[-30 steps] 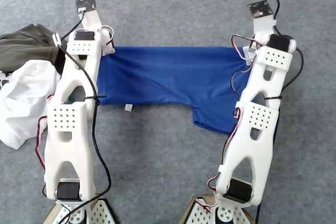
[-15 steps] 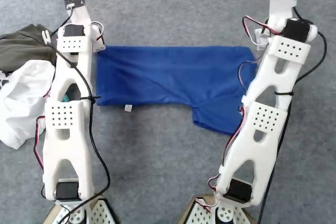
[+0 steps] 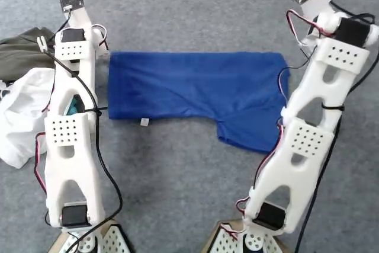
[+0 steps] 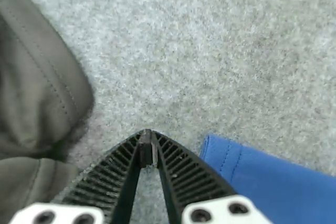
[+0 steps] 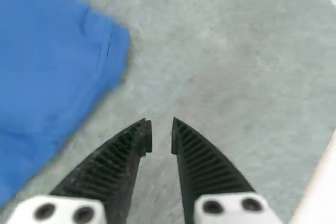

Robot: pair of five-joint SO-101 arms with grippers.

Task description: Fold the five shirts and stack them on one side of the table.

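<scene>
Wrist views reveal left fingers (image 4: pixel 181 171) clenched empty, right fingers (image 5: pixel 198 157) slightly parted beside blue shirt (image 5: pixel 47 77).

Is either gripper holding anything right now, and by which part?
Nothing is held. The left gripper is shut and empty beside the blue shirt's corner; the right gripper is slightly open, also empty.
</scene>
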